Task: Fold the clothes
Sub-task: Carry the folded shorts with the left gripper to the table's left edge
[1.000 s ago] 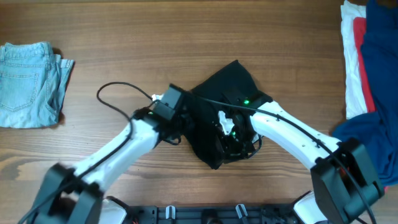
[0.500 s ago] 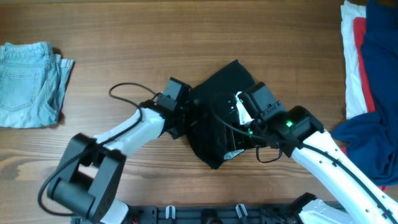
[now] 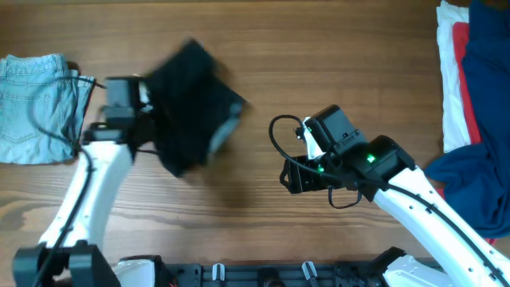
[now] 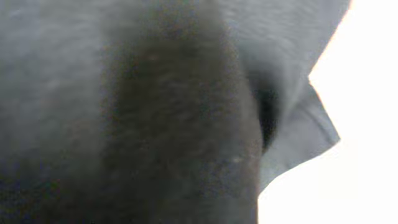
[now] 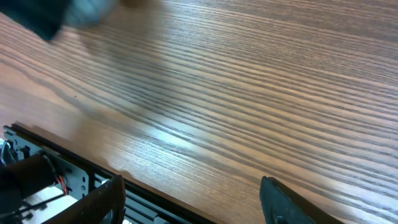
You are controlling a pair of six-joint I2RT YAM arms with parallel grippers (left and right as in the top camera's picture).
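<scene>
The black garment (image 3: 187,104) hangs blurred in the air at the left of the table, a pale grey inner band (image 3: 225,131) showing at its right edge. My left gripper (image 3: 151,121) is shut on it, its fingers buried in the cloth. In the left wrist view the black garment (image 4: 155,112) fills nearly the whole picture and hides the jaws. My right gripper (image 3: 292,177) stands open over bare wood right of centre, holding nothing. In the right wrist view the right gripper (image 5: 193,200) shows two spread fingertips (image 5: 283,202), and a corner of the black garment (image 5: 43,15) sits top left.
Folded light-blue jeans (image 3: 36,108) lie at the far left, just beside the left arm. A heap of blue cloth (image 3: 478,159) with white and red pieces (image 3: 456,72) lies at the right edge. A black rail (image 3: 263,275) runs along the table's front edge.
The left arm has swung left, carrying the black garment off the table's middle towards the jeans. The right gripper has let go of it and has lifted and drawn back, open.
</scene>
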